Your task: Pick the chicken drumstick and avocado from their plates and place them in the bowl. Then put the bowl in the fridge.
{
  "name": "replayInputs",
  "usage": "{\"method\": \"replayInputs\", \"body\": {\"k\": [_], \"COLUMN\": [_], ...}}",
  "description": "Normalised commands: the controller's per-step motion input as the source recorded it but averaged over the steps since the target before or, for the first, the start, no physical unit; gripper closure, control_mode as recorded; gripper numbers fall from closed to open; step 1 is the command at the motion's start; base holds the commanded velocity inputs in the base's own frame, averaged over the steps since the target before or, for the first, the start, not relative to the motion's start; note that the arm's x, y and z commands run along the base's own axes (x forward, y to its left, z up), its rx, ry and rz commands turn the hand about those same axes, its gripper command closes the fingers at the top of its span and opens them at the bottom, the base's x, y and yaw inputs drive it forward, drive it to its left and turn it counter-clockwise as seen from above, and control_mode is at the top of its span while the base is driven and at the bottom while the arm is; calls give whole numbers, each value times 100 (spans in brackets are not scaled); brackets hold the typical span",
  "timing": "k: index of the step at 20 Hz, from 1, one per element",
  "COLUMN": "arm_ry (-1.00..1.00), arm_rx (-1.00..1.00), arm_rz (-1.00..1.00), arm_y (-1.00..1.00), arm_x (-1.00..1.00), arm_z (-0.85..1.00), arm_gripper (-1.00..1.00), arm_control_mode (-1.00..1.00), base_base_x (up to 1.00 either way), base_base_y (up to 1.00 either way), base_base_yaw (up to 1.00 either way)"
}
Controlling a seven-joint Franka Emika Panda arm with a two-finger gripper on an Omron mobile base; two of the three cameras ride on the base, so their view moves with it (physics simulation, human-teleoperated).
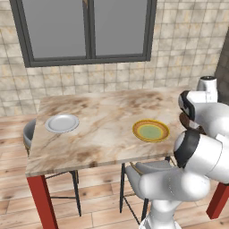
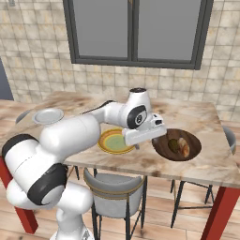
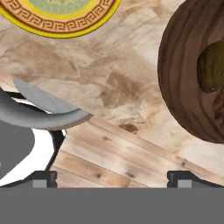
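The dark brown bowl [image 2: 164, 146] sits near the table's front edge and holds the olive-green avocado [image 2: 174, 144] and the golden-brown chicken drumstick [image 2: 184, 149]. In the hand view the bowl [image 3: 183, 78] fills the right side, with the avocado [image 3: 212, 65] in it. My gripper [image 2: 143, 139] hovers open and empty over the table edge, between the bowl and the yellow-rimmed plate [image 2: 114, 141]. That plate [image 1: 150, 131] is bare, and so is the small white-grey plate [image 1: 62, 123] at the table's left. The fridge is out of view.
The marble table [image 1: 103, 134] stands on red legs before a tiled wall with a window. Grey stools stand under the front edge [image 2: 112, 187], at the left end [image 1: 29, 132] and at the right end [image 2: 229, 136]. Wooden floor lies below.
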Motion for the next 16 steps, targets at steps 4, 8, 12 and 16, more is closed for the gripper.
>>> {"method": "replayInputs", "body": {"k": [4,8,12,16], "arm_ry": [0,3,2,0], "arm_rx": [0,0,0,0], "arm_rz": [-21,-12,-2,0], "arm_y": [17,2,0,-4], "arm_x": [19,34,36,28], "arm_z": [-4,0,0,-14], "arm_gripper": [-100,-100,-100,-100], "arm_control_mode": [-100,-100,-100,-100], "base_base_x": [0,0,0,0], "base_base_y": [0,0,0,0], "base_base_yaw": [0,0,0,0]}}
